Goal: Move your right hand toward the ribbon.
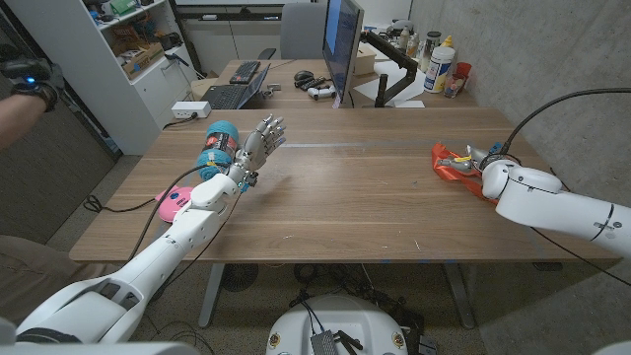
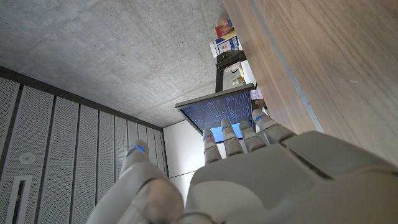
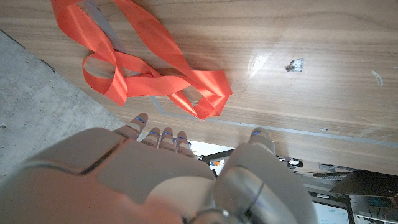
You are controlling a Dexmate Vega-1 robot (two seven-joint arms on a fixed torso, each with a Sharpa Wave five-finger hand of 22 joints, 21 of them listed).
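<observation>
The right hand is hovering empty, fingers apart, just short of the orange ribbon lying ahead of its fingertips on the desk.

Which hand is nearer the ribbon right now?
Right. The right hand is right beside the ribbon at the table's right side; the left hand is raised far across the table, near the teal roll.

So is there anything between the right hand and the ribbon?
Nothing: in the right wrist view only bare wooden table separates the right hand from the orange ribbon. The head view shows them close together.
</observation>
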